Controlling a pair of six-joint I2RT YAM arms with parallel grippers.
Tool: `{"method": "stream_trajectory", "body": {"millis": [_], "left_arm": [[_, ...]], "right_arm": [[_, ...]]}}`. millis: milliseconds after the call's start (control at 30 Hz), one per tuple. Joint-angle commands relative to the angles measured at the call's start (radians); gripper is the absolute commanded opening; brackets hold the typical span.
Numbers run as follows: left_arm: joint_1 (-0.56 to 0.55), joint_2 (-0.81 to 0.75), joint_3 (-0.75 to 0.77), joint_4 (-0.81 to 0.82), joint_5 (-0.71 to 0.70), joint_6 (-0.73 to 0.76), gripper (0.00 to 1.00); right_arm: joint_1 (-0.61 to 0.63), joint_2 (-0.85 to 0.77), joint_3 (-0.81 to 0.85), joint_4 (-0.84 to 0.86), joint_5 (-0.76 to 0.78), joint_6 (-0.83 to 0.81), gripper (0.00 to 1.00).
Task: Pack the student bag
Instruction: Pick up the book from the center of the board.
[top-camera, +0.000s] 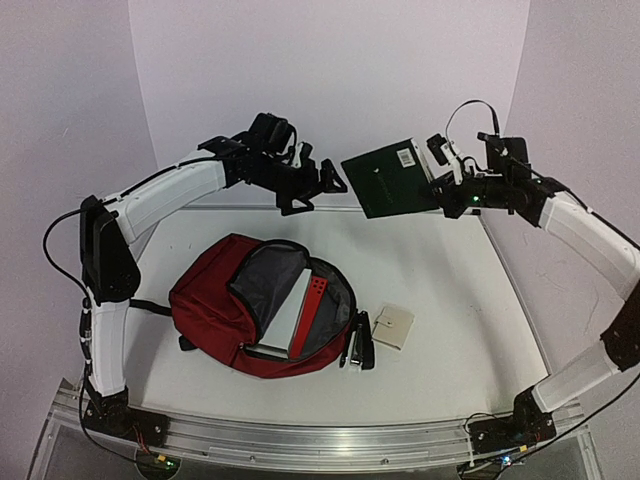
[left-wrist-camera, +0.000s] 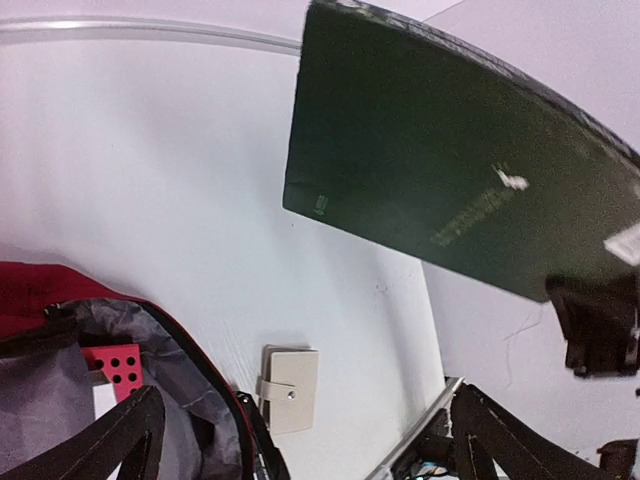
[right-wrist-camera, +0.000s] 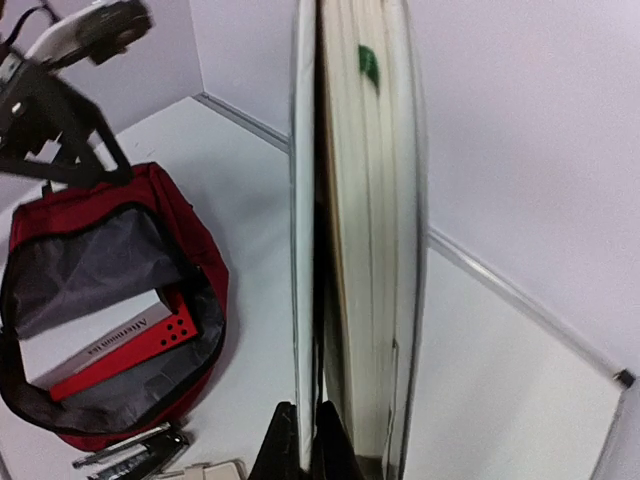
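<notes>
The student bag (top-camera: 205, 300) lies open on the white table, its grey lining showing, with a white book (top-camera: 283, 318) and a red folder (top-camera: 310, 312) inside. High above the table's back edge hangs a dark green book (top-camera: 390, 178), with my right gripper (top-camera: 447, 187) shut on it. In the right wrist view the fingers (right-wrist-camera: 285, 445) pinch the book (right-wrist-camera: 365, 250) at its cover, edge on. My left gripper (top-camera: 315, 185) hovers open just left of the book, holding nothing. Its wrist view shows the book (left-wrist-camera: 450, 170) above and the bag (left-wrist-camera: 40, 290) below.
A beige card wallet (top-camera: 392, 327) lies right of the bag, also seen from the left wrist (left-wrist-camera: 290, 385). A black and metal item like a stapler (top-camera: 360, 345) rests against the bag's right edge. White walls close the table's back and sides.
</notes>
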Motion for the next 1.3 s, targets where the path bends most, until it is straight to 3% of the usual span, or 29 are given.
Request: {"method": "stream_trajectory", "body": {"millis": [0,233,767,967,1267], "left_arm": [[0.006,-0.1,-0.068,0.221,0.046,-0.192,1.0],[0.007,-0.244,-0.294,0.531,0.02,-0.344,1.0],[-0.005,-0.107,-0.153,0.485,0.038,-0.575,0.97],[-0.018,-0.095,-0.185,0.558,0.08,-0.607,0.72],[-0.017,-0.099,-0.214,0.607,0.118,-0.606,0.19]], "right_arm": [[0.072,-0.102,-0.082,0.286,0.261,-0.19,0.0],[0.16,-0.156,-0.168,0.429,0.435,-0.267,0.0],[0.427,-0.205,-0.304,0.59,0.697,-0.58,0.0],[0.472,-0.189,-0.339,0.649,0.745,-0.674,0.0],[0.499,-0.208,-0.396,0.746,0.757,-0.757,0.02]]}}
